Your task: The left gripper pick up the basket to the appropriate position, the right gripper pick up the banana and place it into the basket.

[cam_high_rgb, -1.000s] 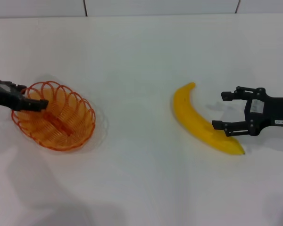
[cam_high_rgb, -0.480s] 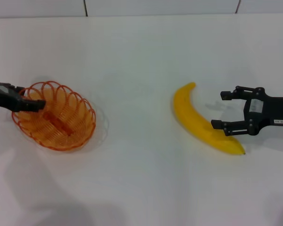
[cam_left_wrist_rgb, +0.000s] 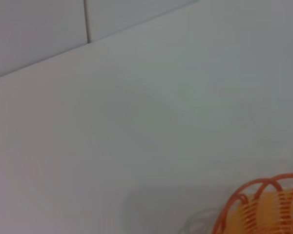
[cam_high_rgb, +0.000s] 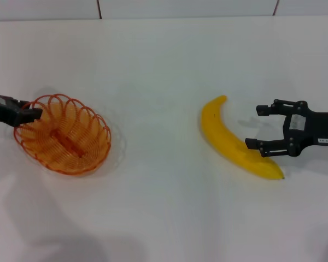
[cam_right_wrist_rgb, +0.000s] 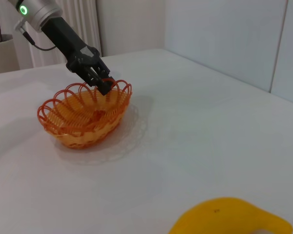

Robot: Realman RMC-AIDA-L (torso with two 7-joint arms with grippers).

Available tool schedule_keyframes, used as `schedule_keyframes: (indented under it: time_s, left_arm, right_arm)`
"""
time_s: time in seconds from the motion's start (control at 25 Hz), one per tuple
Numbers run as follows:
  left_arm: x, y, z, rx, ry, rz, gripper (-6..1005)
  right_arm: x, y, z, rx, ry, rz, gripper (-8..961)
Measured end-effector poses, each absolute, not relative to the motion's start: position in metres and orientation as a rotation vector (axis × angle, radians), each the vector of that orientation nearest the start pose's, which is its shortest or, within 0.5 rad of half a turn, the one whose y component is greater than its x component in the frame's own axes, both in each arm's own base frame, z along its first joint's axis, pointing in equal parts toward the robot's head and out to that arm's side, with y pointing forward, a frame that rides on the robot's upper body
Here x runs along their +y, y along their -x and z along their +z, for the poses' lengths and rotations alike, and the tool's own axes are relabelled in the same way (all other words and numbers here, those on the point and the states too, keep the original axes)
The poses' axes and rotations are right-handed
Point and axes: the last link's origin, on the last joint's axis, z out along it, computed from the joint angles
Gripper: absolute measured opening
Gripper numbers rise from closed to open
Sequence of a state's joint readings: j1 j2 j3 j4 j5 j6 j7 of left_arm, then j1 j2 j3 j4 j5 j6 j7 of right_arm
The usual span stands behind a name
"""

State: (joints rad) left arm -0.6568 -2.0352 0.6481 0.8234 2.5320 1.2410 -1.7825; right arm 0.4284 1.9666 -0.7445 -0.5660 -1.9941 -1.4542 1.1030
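The orange wire basket [cam_high_rgb: 63, 135] stands on the white table at the left; it also shows in the right wrist view [cam_right_wrist_rgb: 83, 114] and, at a corner, in the left wrist view [cam_left_wrist_rgb: 263, 207]. My left gripper [cam_high_rgb: 31, 114] is at the basket's left rim, its tip over the rim loops; the right wrist view shows it there too [cam_right_wrist_rgb: 101, 83]. The yellow banana [cam_high_rgb: 227, 137] lies at the right, its end also showing in the right wrist view [cam_right_wrist_rgb: 229, 217]. My right gripper [cam_high_rgb: 255, 127] is open just right of the banana, its near finger over the banana's lower part.
The white table [cam_high_rgb: 158, 82] stretches between basket and banana with nothing on it. A tiled wall edge [cam_high_rgb: 98, 8] runs along the far side. A white wall stands behind the table in the right wrist view.
My left gripper has drawn back to the left, from over the basket's inside to its left rim. The basket, the banana and the right gripper have stayed in place.
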Motion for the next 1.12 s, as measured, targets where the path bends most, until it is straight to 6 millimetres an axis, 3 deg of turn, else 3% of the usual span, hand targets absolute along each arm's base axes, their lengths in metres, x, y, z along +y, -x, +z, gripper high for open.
schedule_keyframes:
  time_s: [0.44,0.8,1.12]
  left_arm:
    - [0.395,0.297,0.052,-0.810,2.446,-0.004,108]
    - [0.386,0.273,0.059,-0.745,2.539,-0.184,65]
    - [0.391,0.267,0.058,-0.788,2.511,-0.246,66]
  right_arm:
    - [0.308,-0.331,0.024,0.442,2.672,0.415,857]
    - [0.308,-0.331,0.025,0.441,2.669,0.415,853]
    - [0.309,-0.330,0.025,0.437,2.670,0.415,849]
